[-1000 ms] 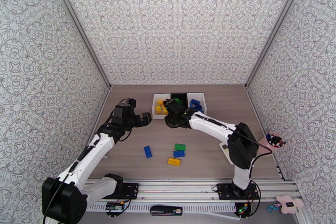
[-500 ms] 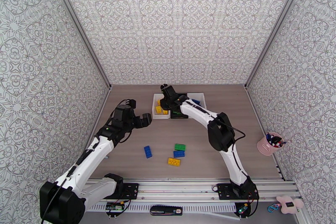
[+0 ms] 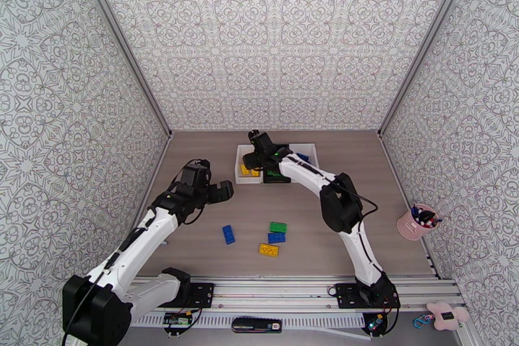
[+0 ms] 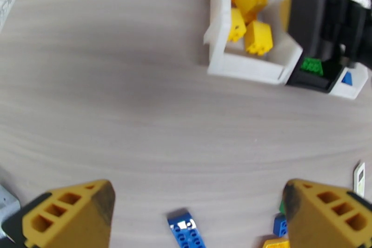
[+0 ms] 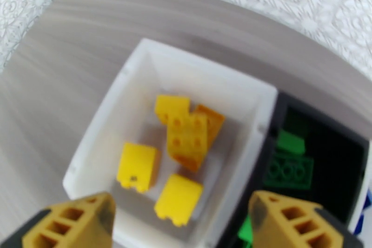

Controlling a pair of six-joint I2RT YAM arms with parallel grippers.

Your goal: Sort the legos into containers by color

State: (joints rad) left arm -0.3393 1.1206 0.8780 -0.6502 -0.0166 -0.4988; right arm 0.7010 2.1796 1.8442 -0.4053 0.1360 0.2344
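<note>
The right gripper (image 5: 179,203) hangs above the white bin (image 5: 93,146) of yellow legos (image 5: 187,138), fingers spread wide, empty. The left gripper (image 4: 197,193), equally wide and empty, hovers near-left of that bin; four loose legos (image 3: 277,237) lie on its near side.

A pink pen cup (image 3: 414,222) stands at the table's (image 3: 363,165) right edge.

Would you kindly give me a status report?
Left end effector open, empty. Right end effector open above white plastic bin of yellow studded bricks. Four mixed bricks loose on wooden table.
</note>
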